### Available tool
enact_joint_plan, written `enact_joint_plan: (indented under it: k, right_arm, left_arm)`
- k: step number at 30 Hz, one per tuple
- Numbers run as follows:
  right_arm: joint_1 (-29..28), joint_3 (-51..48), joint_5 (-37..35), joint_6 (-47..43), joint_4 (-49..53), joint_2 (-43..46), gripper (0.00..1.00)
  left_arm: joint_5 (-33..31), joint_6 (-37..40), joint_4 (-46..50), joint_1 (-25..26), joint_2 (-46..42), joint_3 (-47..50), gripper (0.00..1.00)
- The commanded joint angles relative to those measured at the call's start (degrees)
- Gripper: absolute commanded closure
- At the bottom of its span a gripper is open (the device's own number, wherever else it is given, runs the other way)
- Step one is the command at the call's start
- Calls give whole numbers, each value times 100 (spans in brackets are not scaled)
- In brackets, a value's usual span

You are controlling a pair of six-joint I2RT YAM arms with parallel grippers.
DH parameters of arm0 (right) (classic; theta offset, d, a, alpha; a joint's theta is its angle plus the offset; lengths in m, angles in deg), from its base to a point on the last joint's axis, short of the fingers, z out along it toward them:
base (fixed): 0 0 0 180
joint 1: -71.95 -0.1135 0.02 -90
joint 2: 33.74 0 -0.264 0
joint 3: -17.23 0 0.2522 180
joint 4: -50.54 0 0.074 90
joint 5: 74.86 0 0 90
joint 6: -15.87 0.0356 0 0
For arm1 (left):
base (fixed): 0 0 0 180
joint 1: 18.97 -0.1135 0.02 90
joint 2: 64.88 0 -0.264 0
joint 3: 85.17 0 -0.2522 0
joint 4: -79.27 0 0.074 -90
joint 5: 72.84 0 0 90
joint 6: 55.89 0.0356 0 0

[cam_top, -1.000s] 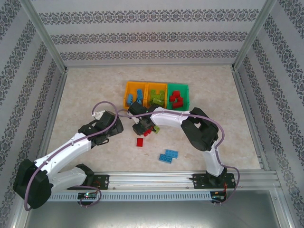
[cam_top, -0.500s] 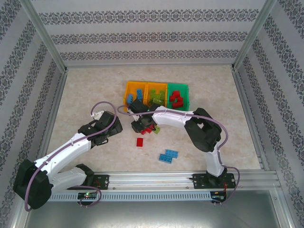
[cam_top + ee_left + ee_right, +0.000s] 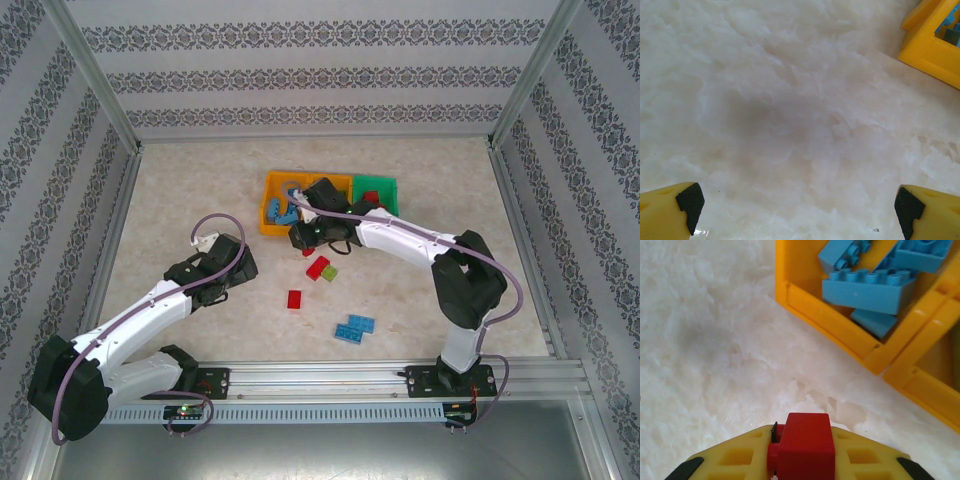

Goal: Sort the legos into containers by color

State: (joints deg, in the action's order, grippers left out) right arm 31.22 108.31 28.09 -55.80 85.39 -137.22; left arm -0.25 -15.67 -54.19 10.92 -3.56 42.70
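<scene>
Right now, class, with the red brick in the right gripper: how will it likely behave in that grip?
The red brick looks like rigid moulded plastic, so it probably won't flex in the right gripper. It is much smaller than the orange bin, so likely light. Its smooth faces may let it slip or twist.

A: How was the top view set?
B: Fixed high behind the near edge of the table (image 3: pixel 180 200), faced downward.
A: The wrist views?
B: Held close above its surface, tilted forward. One orange bin (image 3: pixel 268 208) (image 3: pixel 932 47) (image 3: pixel 830 322) was shared by all three.
</scene>
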Motion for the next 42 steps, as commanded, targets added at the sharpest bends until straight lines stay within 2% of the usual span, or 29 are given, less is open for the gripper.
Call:
enact_joint_plan:
  k: [1, 5, 8, 15, 21, 25, 29, 32, 37, 42]
  right_arm:
    - [341, -239, 156, 247, -268, 458, 80]
    - [1015, -414, -102, 273, -272, 770, 81]
    - [1451, -320, -746, 29, 44, 800, 80]
    - [2397, -14, -1036, 145, 360, 195, 81]
    - [2506, 478, -1100, 59, 613, -416, 78]
    - [2541, 728, -1299, 66, 778, -751, 71]
    - [2566, 794, -1229, 131, 805, -885, 59]
    - [2562, 625, -1095, 209, 665, -696, 49]
    - [2541, 152, -882, 172, 436, -103, 37]
    - [2536, -491, -930, 88, 324, 606, 31]
  left_arm:
    - [-11, 60, 48, -53, -34, -6, 0]
    - [268, 143, -182, -47, 114, -27, 0]
    - [605, 194, -437, 14, 341, -75, 0]
    - [668, 207, -573, 593, 1145, -438, 0]
    - [635, 51, -360, 1089, 1536, -626, 0]
    - [717, -114, -459, 1284, 1598, -532, 1]
    - [803, -173, -478, 1528, 1850, -644, 2]
    - [849, -220, -469, 1700, 2120, -769, 4]
    - [965, -359, -631, 1880, 2309, -843, 7]
    - [971, -391, -671, 2018, 2376, -952, 8]
